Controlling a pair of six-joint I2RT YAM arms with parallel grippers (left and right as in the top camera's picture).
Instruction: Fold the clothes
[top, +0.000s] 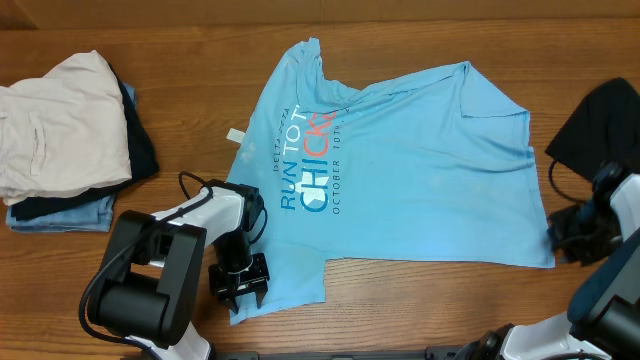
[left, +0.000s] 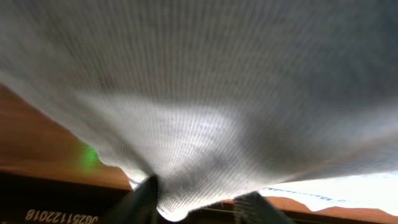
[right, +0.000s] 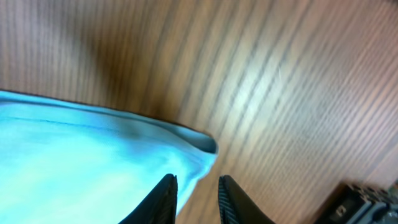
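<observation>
Left jaws point down, opening at the T-shirt (top: 400, 170) hem.

T-shirt (top: 420, 170): sky-blue; chest lettering (top: 305, 150) white, darker blue, red-orange. 9 o'clock: cream-beige garment (top: 60, 125) over navy-black layer (top: 143, 145) and pale-blue layer (top: 60, 216). 3 o'clock: plain black garment (top: 600, 125). Surface (top: 180, 50): brown, wood-grain streaks.
</observation>
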